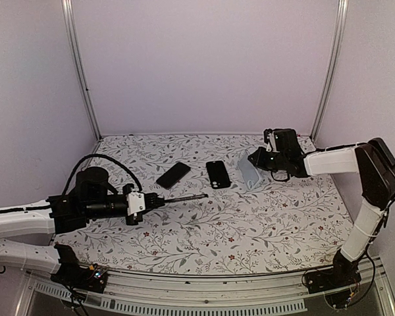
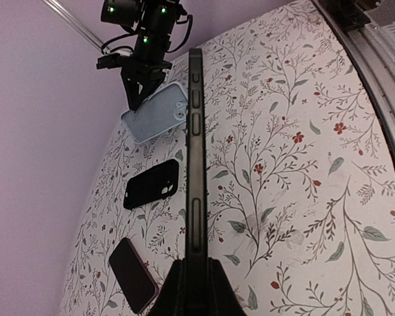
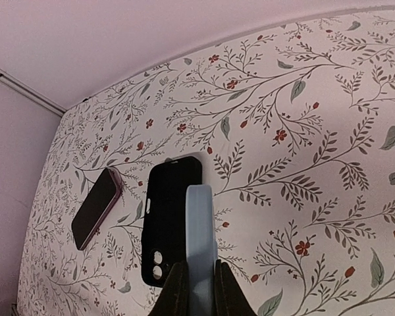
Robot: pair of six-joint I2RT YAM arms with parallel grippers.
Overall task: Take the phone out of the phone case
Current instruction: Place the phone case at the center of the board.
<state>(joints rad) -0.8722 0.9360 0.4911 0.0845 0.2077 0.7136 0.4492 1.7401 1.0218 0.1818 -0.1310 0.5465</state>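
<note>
A flower-patterned table [image 1: 250, 230] is carrying the scene, with the left arm [image 1: 92, 204] reaching in from the near left and the right arm [image 1: 372, 171] bending in from the far right. The left gripper [image 1: 159, 200] is clamping its fingers tight on one end of the phone [image 1: 187, 197], a slim dark handset that is pointing out toward the middle of the table with a narrow edge turned up, free of any case. The right gripper [image 1: 258, 162] is pinching the pale blue case [image 1: 249, 171] by its top rim; the case is hanging tilted at the far right of the table, well apart from the phone, and whether its lower end is touching the surface cannot be told. Between the two grippers, toward the back, a black case [image 1: 218, 174] is lying flat with its camera cutout showing, and just to its left a second phone [image 1: 173, 174], dark with a maroon rim, is lying flat at an angle, the two near each other but not touching.
</note>
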